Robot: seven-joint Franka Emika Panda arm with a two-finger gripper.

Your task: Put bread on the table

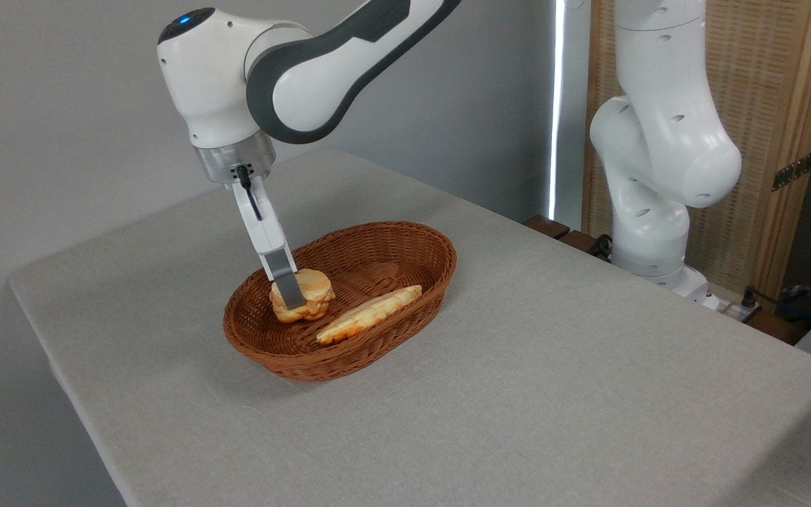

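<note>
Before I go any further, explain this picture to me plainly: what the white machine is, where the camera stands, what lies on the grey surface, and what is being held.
The white machine is a robot arm, jointed like a human arm, with its base standing at the table's far right. One fixed camera looks down from the near side, so there is only this view. On the table, covered in grey cloth, sits a brown wicker basket. Inside it lie a small round bread and a long flat loaf. The arm's gripper reaches down into the basket; one of its fingers lies against the round bread. Whether they already squeeze it cannot be told from here.
</note>
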